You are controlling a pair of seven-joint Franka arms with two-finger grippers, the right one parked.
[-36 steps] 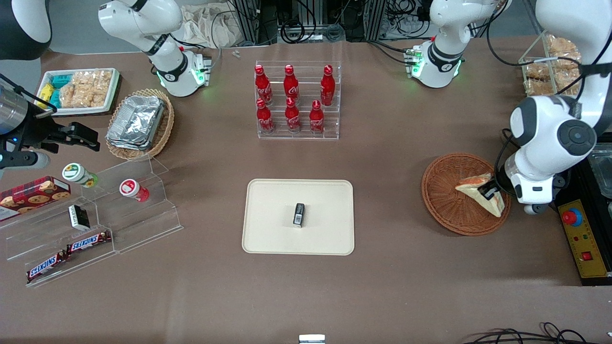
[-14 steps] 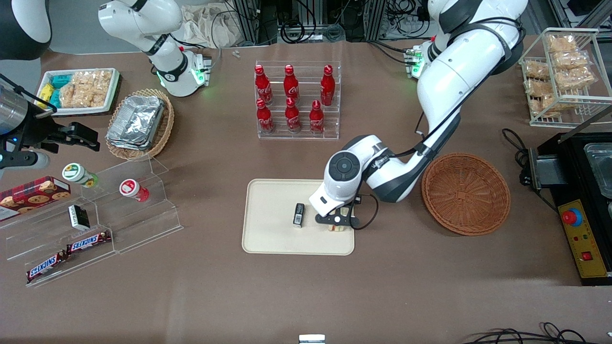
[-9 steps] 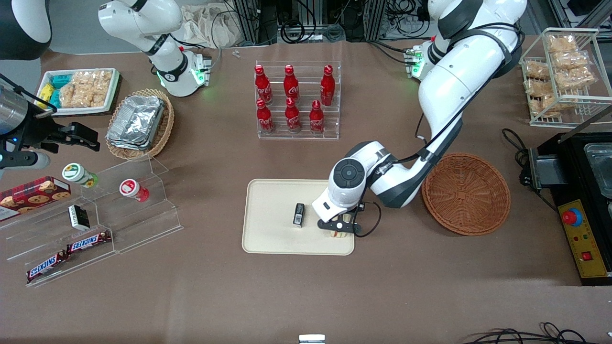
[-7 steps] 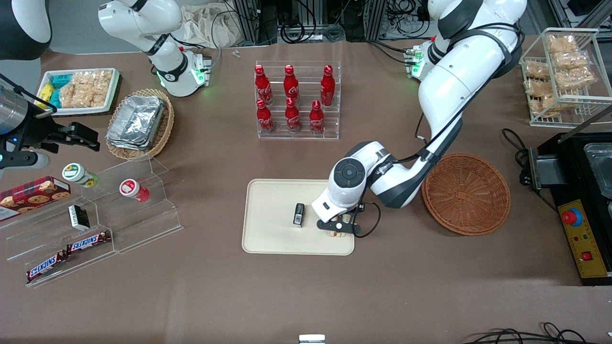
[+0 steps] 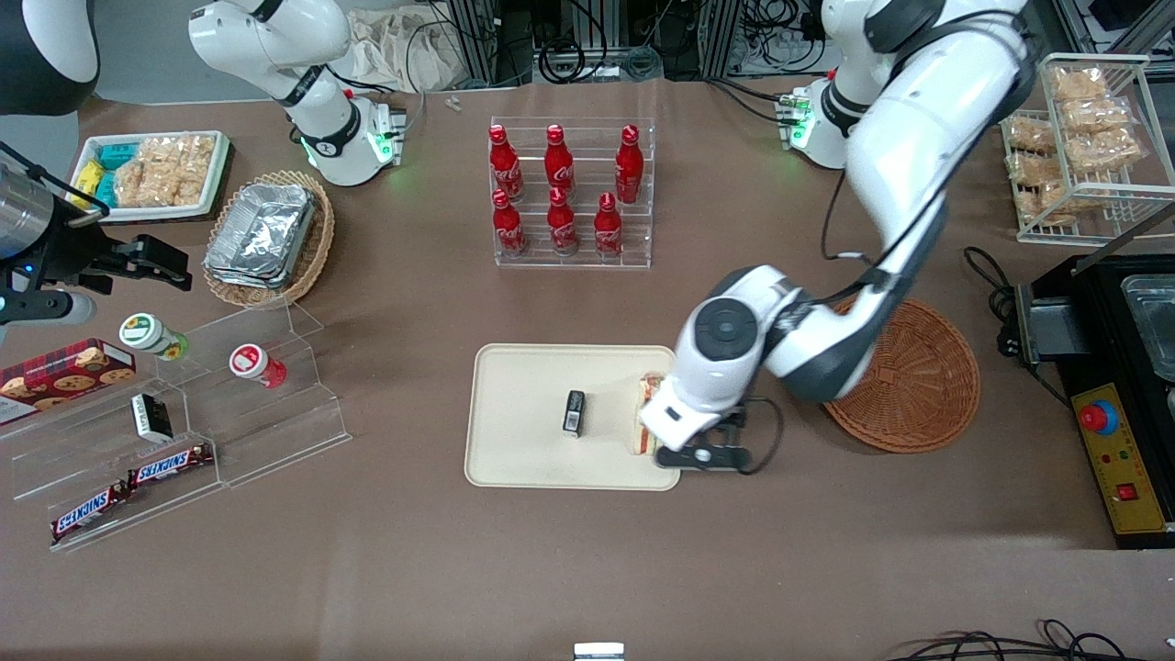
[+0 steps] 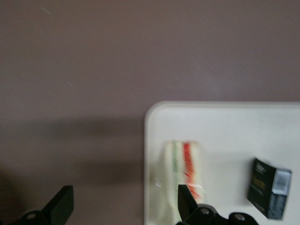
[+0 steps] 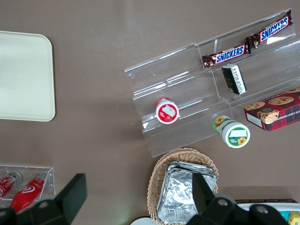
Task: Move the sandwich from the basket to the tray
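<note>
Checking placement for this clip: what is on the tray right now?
On the tray lie a small black box and the sandwich, at its basket-side edge. The open gripper and wrist partly cover the sandwich from the front.

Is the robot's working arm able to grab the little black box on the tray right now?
Probably yes. The small black box sits alone on the tray, nothing covering it. The open gripper hovers close by, just past the sandwich.

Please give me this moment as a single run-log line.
phase: after release | sandwich: on tray, near its edge toward basket | gripper: open, beside sandwich, holding nothing | basket: no sandwich visible | small dark box: mid-tray
</note>
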